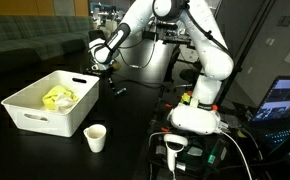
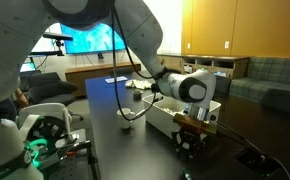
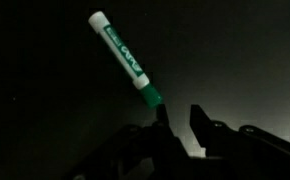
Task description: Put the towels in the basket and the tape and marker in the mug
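Gripper (image 3: pixel 181 114) comes nearest in the wrist view: we see its dark jaws a little apart, the narrow gap empty. Just beyond lies the marker (image 3: pixel 125 62), a slim round stick, white with a green end, on the smooth black table (image 3: pixel 45 90), free room around it. Farther, in an exterior view, the white mug (image 1: pixel 95 138) stands beside the boxy white basket (image 1: pixel 30 112), which holds a yellow towel (image 1: pixel 57 97).

table (image 1: pixel 128 116): dark top, I'm seeing it carrying white basket (image 1: pixel 45 108) | white mug (image 1: pixel 95 138) standing upright near basket corner | green marker (image 3: pixel 125 60) lying flat
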`<control>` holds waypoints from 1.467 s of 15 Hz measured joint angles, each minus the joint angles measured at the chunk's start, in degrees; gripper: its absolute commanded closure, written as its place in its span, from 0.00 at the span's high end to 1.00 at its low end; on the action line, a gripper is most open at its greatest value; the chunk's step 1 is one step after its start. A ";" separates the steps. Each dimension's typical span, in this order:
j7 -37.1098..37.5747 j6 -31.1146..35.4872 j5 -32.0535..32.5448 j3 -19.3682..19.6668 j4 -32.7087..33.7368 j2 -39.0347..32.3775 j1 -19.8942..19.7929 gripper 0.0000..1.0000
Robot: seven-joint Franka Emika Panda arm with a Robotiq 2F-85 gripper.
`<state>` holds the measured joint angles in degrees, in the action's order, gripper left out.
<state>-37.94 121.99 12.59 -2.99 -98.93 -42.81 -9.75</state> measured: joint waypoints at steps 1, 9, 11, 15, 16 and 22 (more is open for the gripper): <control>-0.01 0.23 0.00 0.43 -0.31 -0.28 -0.31 0.71; -0.03 10.31 0.39 3.39 -4.64 -0.75 -2.83 1.00; -0.04 14.59 1.26 4.22 -5.62 -0.79 -2.98 1.00; -0.43 21.41 4.56 5.35 -6.67 -1.14 -3.01 1.00; -0.95 22.47 5.12 5.39 -6.69 -1.38 -3.05 1.00; -6.72 26.37 6.47 5.39 -7.46 -2.51 -4.08 1.00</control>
<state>-44.65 148.36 19.06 2.40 -106.38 -45.32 -13.82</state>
